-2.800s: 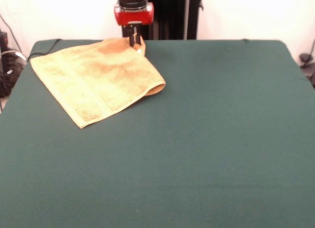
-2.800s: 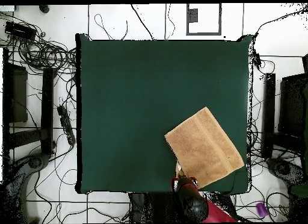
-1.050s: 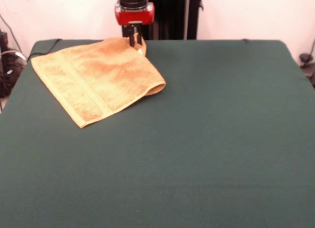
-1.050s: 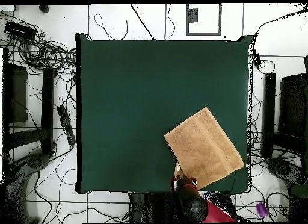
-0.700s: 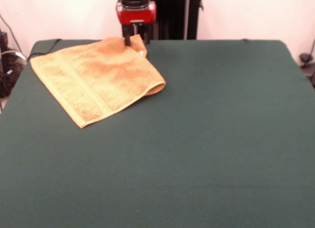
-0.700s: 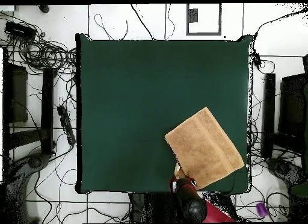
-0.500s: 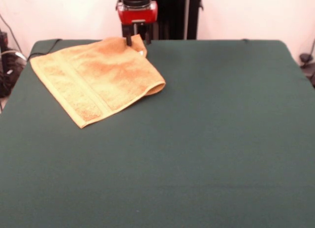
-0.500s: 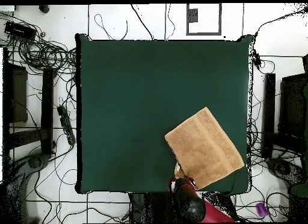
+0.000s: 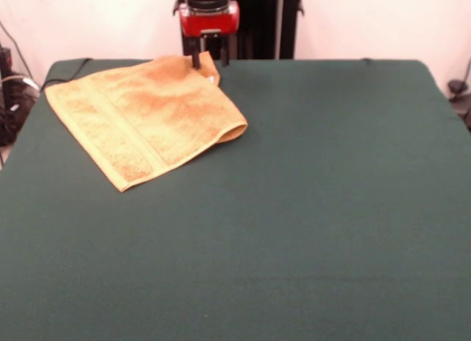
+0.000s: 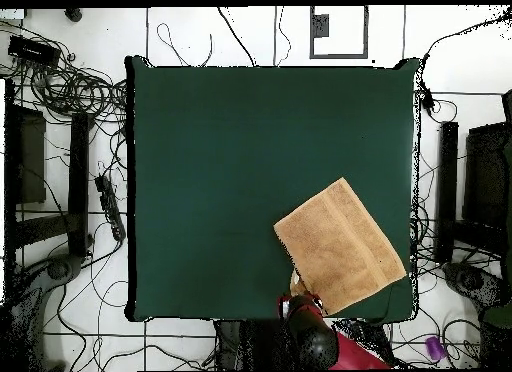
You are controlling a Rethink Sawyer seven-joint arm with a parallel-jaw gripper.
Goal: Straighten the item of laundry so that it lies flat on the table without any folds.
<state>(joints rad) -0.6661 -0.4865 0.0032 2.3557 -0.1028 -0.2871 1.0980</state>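
Black cables tangle on the white tiled floor — dark boxes alongside.

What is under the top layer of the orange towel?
The towel is folded; a lower layer peeks out at its right corner, on the green table. The rest underneath is covered.

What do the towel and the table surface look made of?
Towel: looks like terry cotton, matte orange-tan, with a nubby looped pile, a flatter woven band near one edge and a soft rolled fold at its right side. Table: appears covered in dark green cloth, matte with no glare, drawn smooth, rounded at the corners. What lies under the cover cannot be seen.
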